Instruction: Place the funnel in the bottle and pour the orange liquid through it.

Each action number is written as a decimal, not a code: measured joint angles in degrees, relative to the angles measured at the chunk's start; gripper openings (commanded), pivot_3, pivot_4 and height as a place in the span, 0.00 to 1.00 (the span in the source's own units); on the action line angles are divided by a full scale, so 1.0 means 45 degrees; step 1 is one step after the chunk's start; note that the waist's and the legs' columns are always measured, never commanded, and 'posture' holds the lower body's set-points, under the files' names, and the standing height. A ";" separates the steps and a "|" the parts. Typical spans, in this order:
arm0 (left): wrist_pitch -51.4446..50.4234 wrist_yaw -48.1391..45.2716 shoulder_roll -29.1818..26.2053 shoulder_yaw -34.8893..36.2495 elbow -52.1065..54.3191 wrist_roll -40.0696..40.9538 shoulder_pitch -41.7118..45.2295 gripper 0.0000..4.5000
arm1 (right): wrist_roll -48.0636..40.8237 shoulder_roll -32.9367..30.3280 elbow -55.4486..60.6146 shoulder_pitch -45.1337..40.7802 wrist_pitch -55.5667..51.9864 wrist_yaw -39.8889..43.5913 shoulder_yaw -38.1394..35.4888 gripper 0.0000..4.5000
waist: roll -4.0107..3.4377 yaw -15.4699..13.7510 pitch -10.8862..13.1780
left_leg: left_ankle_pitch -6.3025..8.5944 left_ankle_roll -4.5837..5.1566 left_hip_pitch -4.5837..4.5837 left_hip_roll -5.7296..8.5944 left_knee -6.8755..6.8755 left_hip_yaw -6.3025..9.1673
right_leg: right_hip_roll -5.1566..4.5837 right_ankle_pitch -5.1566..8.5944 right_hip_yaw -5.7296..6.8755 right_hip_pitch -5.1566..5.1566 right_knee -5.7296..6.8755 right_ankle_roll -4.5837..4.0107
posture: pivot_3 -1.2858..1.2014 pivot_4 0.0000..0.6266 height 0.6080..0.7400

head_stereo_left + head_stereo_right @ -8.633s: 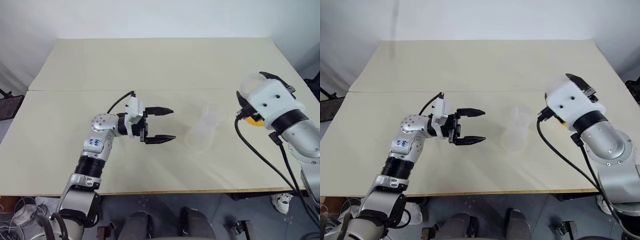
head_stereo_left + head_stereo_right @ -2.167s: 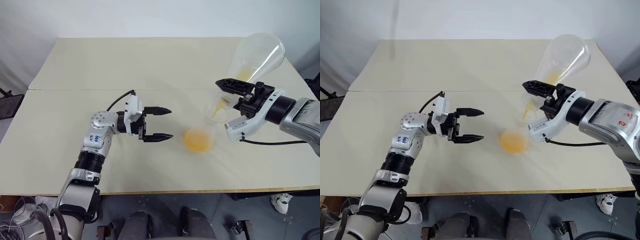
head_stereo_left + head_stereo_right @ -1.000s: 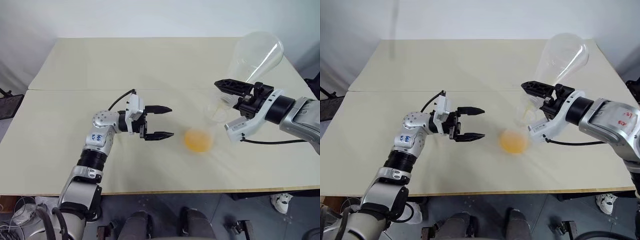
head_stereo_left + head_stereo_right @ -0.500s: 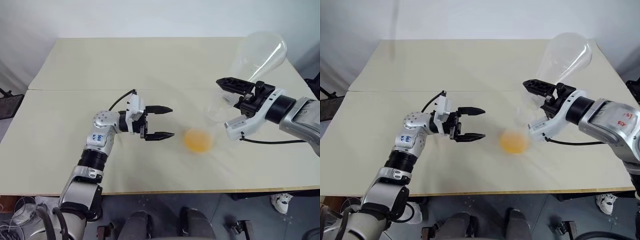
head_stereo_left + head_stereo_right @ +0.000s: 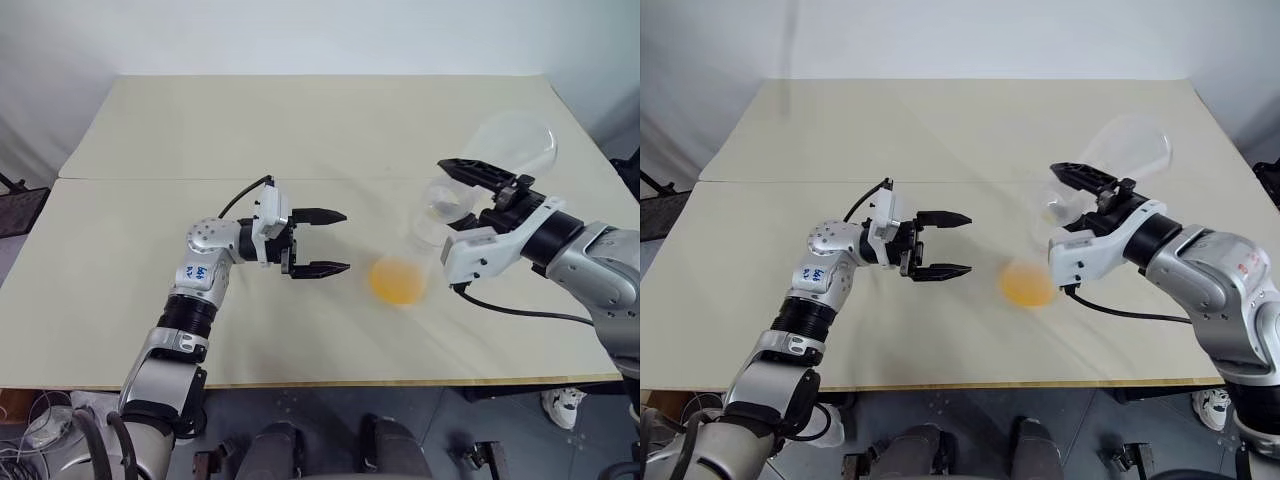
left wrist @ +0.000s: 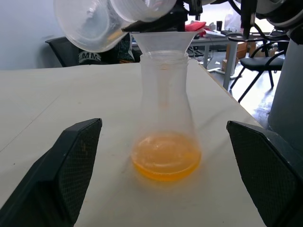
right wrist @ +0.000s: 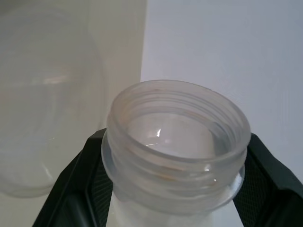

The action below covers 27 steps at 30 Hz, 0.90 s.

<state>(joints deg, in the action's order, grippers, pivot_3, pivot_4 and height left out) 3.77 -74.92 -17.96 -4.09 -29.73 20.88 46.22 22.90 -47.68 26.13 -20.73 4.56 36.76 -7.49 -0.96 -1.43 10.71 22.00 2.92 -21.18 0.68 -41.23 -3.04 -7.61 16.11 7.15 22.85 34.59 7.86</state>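
The bottle (image 6: 165, 118) stands upright on the table, a clear conical flask with the small clear funnel (image 6: 164, 41) sitting in its neck. The orange liquid (image 6: 165, 158) pools shallow across its wide base.

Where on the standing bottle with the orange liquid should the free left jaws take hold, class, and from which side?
Grip the bottle at its narrow neck, just under the funnel, coming level from the left gripper side, whose open jaws already face it. The wide base is probably too broad, and the second flask in the right gripper hangs overhead, blocking a top approach.
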 measured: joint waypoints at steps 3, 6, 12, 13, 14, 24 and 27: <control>-0.0011 -0.0054 -0.0067 0.0026 0.0002 -0.0003 0.0037 1.00 | -0.0723 0.0477 0.0223 0.0123 -0.1545 0.0012 -0.0661 0.62 | 0.0000 -0.0001 0.0000 | 0.0000 0.0000 0.0001 0.0004 0.0000 0.0003 | -0.0002 0.0000 -0.0002 0.0000 0.0006 0.0000 | 0.52 0.24 1.00; -0.0112 -0.0066 -0.0246 0.0061 0.0003 -0.0024 0.0038 1.00 | -0.1322 0.0844 0.0219 0.0038 -0.2733 -0.0156 -0.1387 0.62 | -0.0001 0.0008 0.0000 | 0.0000 0.0000 0.0003 0.0005 0.0002 0.0003 | -0.0002 0.0000 -0.0001 0.0000 0.0006 0.0000 | 0.52 0.24 1.00; -0.0285 -0.0154 -0.0405 0.0096 0.0013 -0.0058 0.0048 1.00 | -0.2912 0.1961 0.0108 -0.0999 -0.5629 -0.1081 -0.2978 0.62 | -0.0001 0.0002 0.0000 | 0.0000 0.0000 0.0004 0.0008 0.0001 0.0010 | -0.0005 0.0000 0.0001 0.0000 0.0017 0.0000 | 0.52 0.24 1.00; -0.0297 -0.0180 -0.0442 0.0099 0.0017 -0.0079 0.0048 1.00 | -0.3173 0.2185 0.0019 -0.1131 -0.6088 -0.1298 -0.3272 0.62 | -0.0001 0.0004 0.0000 | 0.0000 0.0000 0.0005 0.0011 0.0001 0.0009 | -0.0007 0.0000 0.0000 0.0000 0.0018 0.0000 | 0.52 0.24 1.00; -0.0311 -0.0196 -0.0473 0.0100 0.0020 -0.0090 0.0048 1.00 | -0.3556 0.2450 -0.0140 -0.1213 -0.6428 -0.1490 -0.3626 0.62 | -0.0001 0.0005 0.0000 | 0.0000 0.0000 0.0006 0.0011 0.0003 0.0014 | -0.0006 0.0000 0.0001 0.0000 0.0020 0.0000 | 0.52 0.24 1.00; -0.0561 -0.0182 -0.0522 0.0147 0.0258 -0.0140 0.0044 1.00 | -0.7265 0.4107 -0.2444 -0.0827 -0.7710 -0.2693 -0.6348 0.62 | -0.0017 0.0076 0.0006 | -0.0003 -0.0005 0.0020 0.0015 0.0024 0.0010 | -0.0007 0.0000 -0.0003 0.0007 0.0036 0.0001 | 0.52 0.24 1.00; -0.0644 -0.0118 -0.0527 0.0168 0.0556 -0.0141 0.0011 1.00 | -0.7731 0.4101 -0.2948 -0.0387 -0.7386 -0.2733 -0.6446 0.62 | -0.0016 0.0039 0.0006 | -0.0003 -0.0004 0.0019 0.0023 0.0021 0.0008 | -0.0012 -0.0001 -0.0013 0.0006 0.0035 0.0002 | 0.52 0.24 1.00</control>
<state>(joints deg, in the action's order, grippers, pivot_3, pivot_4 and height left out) 0.87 -75.45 -20.33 -3.34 -27.23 20.25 46.27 -11.89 -29.23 12.87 -22.47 -28.68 24.46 -36.50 -1.03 -1.25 10.74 21.99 2.90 -21.09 0.78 -41.14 -3.00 -7.67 16.11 7.09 22.88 34.75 7.87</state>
